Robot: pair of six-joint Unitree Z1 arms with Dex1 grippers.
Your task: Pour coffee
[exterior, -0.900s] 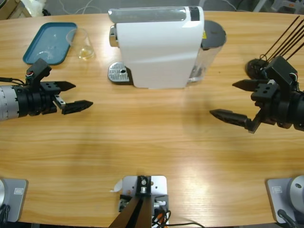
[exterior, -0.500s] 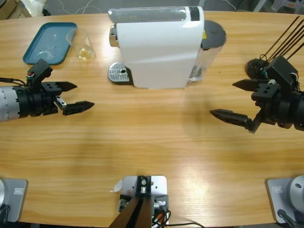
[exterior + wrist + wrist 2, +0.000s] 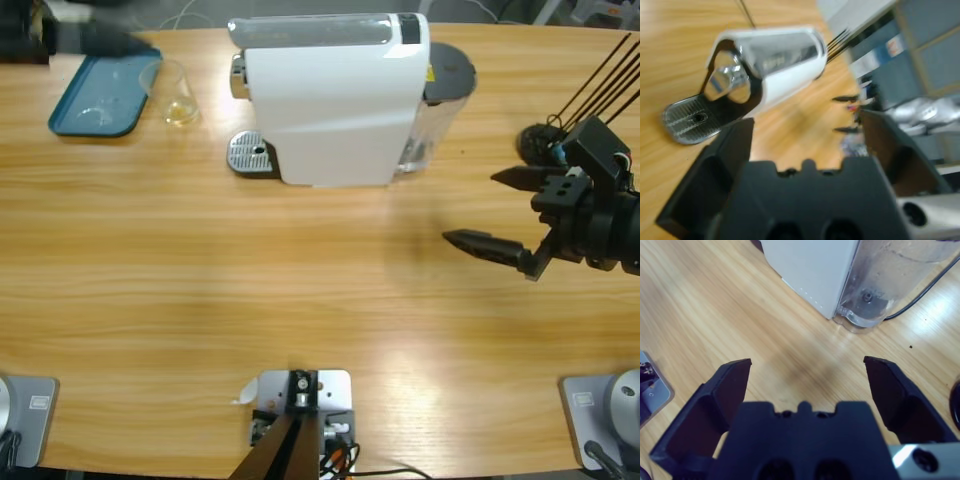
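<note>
A clear cup [image 3: 175,92] holds a shallow pool of pale yellow coffee [image 3: 181,114]; it stands beside the teal tray [image 3: 80,95], left of the white coffee machine [image 3: 330,100]. My left gripper shows in the high view only as a dark blur [image 3: 95,38] at the far left corner. In its wrist view the left gripper [image 3: 807,122] is open and empty, looking at the machine's chrome spout [image 3: 730,82] and drip grate [image 3: 690,120]. My right gripper [image 3: 470,208] hangs open and empty right of the machine, facing its water tank [image 3: 890,280].
A black stand with thin rods [image 3: 545,140] sits at the right edge behind the right gripper. A black cable [image 3: 925,292] runs from the tank. Bare wooden tabletop [image 3: 300,280] stretches in front of the machine.
The left arm has left its spot at the table's left side and swung to the far left corner, now blurred. The right arm has not moved.
</note>
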